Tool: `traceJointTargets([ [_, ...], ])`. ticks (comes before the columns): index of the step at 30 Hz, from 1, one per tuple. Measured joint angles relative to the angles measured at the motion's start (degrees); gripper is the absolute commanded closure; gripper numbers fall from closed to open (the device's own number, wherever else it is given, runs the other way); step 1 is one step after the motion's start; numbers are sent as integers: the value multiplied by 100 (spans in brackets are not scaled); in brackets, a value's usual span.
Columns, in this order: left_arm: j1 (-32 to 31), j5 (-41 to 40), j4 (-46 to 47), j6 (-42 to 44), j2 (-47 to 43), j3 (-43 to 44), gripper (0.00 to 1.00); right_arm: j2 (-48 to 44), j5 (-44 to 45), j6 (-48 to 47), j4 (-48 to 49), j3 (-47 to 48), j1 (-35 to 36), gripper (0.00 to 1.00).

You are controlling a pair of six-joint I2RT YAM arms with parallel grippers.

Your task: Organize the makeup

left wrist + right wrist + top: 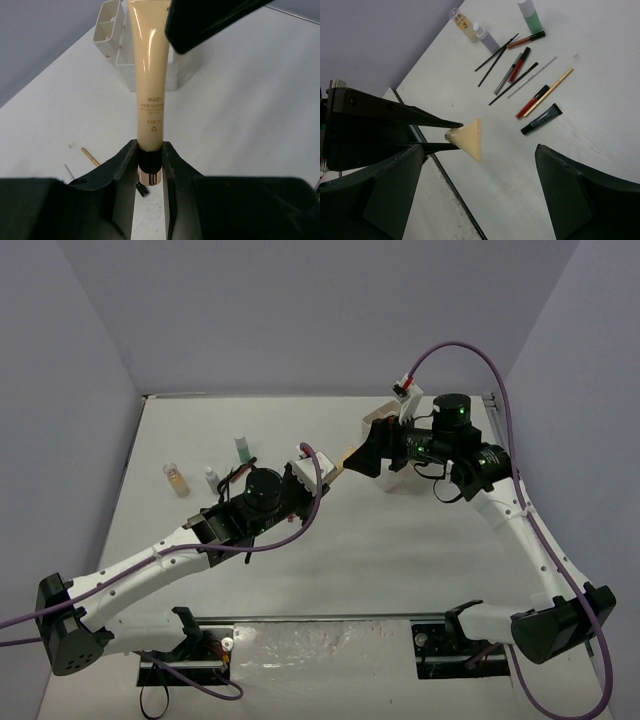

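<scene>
- The left gripper [150, 150] is clamped on the black-and-gold cap of a tan tube [150, 75], holding it off the table [400, 570] with its length pointing away toward the box.
- The right gripper [368, 452] faces it with jaws spread wide and nothing in them. The tube's flat crimped end sits between them, clear of both.
- Seen from the left wrist, one of the right gripper's fingers [215, 20] crosses the tube's far end and hides part of the white box [112, 30] behind.
- Off to the left, pencils and brushes [520, 75] and a black tube [542, 119] lie in a loose row; from above, the left arm covers them.
- Beyond those stand an amber bottle [462, 22], a grey bottle [487, 39] and a green bottle [530, 15].
</scene>
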Motion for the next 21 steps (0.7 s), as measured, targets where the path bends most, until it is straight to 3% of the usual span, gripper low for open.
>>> traceJointTargets([
  [7, 0, 215, 268, 54, 35, 0, 100, 115, -95, 97, 142, 0, 428, 22],
  [14, 0, 292, 424, 54, 35, 0, 100, 132, -36, 151, 239, -1, 483, 57],
  [16, 0, 297, 446, 54, 35, 0, 100, 132, 18, 167, 256, -3, 497, 73],
  [21, 0, 307, 447, 51, 51, -7, 99, 132, 166, 224, 297, -54, 506, 94],
])
